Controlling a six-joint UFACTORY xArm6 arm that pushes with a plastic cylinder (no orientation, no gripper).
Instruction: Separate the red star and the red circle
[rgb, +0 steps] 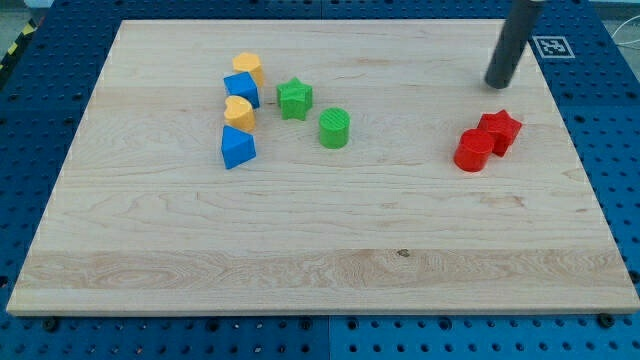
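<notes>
The red star (500, 130) and the red circle (472, 151) sit touching each other at the view's right, the circle at the star's lower left. My tip (497, 84) is above the star, toward the view's top, a short gap away from it and touching no block.
A cluster at the view's upper left: a yellow block (249, 68), a blue cube (242, 90), a yellow heart (239, 113), a blue triangle (237, 147), a green star (295, 98) and a green cylinder (334, 128). The wooden board (320, 260) has its right edge near the red blocks.
</notes>
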